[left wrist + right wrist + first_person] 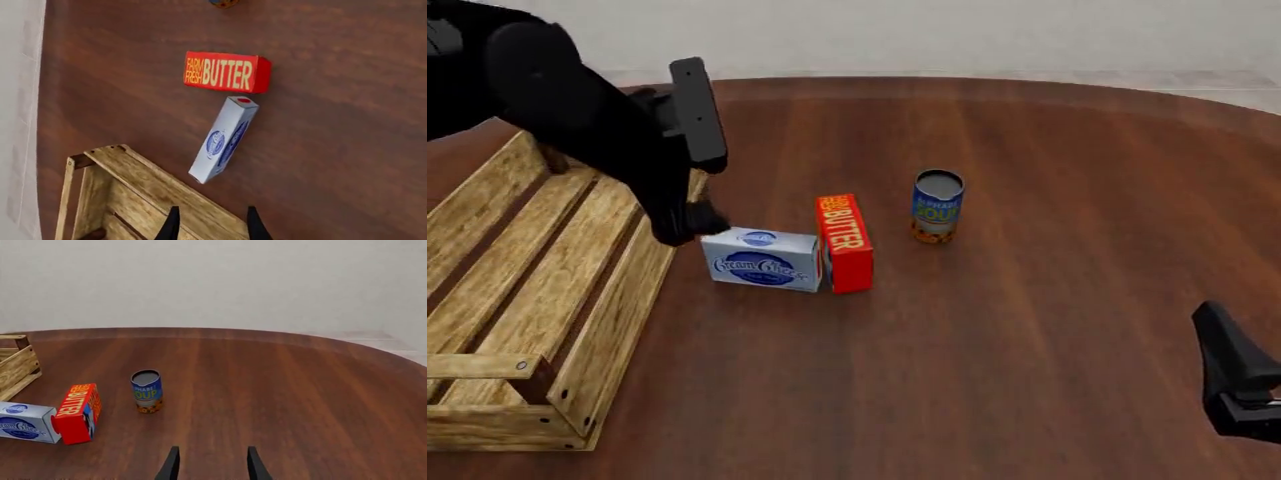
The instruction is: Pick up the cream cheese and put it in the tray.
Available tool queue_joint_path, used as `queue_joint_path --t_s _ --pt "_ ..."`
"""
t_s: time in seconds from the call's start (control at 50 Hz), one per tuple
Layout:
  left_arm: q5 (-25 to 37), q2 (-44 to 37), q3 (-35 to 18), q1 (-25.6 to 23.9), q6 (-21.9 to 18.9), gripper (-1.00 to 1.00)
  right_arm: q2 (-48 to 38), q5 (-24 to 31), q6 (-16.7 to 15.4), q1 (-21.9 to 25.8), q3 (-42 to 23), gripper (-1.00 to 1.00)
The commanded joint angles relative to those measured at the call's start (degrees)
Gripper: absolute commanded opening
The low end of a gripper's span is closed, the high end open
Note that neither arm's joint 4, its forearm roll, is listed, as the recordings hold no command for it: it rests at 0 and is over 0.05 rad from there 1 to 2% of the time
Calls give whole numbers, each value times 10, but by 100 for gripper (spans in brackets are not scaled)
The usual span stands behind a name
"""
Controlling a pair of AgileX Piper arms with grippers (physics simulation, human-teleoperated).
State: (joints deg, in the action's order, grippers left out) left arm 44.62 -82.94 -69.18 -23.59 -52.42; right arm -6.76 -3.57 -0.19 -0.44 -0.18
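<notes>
On the table (1028,330), cream cheese (763,260) lies just beyond the left claw (212,227)

Round dark reddish-brown wooden table (287,390) before a plain off-white wall (213,285), under even light.

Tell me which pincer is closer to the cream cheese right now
Left. The left pincer hangs over the tray edge just beside the cream cheese, while the right pincer sits far off, near the table's right front.
</notes>
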Motion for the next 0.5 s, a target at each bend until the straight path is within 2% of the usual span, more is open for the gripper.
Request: queue_joint_path --t_s 0.02,0.1,0.12,0.14,0.16,0.26,0.34,0.5 --pt "6 -17 20 -18 -2 100 -4 -2 1 -2 0 100" --pt "10 -25 11 -13 -1 100 -7 -4 2 -1 0 100" --pt "-13 -26 15 10 -34 100 -7 -4 2 -2 0 100" --pt "-13 -26 15 10 -34 100 -7 -4 2 -2 0 100" --pt "2 -40 -10 4 -9 100 -7 -4 2 -3 0 100" --pt "5 -42 -15 1 -12 100 -11 -7 2 -1 0 100" --pt "-10 -41 7 2 -25 100 -10 -6 3 -3 0 100" --pt "-34 -65 -11 16 -34 100 -13 -8 6 1 0 100"
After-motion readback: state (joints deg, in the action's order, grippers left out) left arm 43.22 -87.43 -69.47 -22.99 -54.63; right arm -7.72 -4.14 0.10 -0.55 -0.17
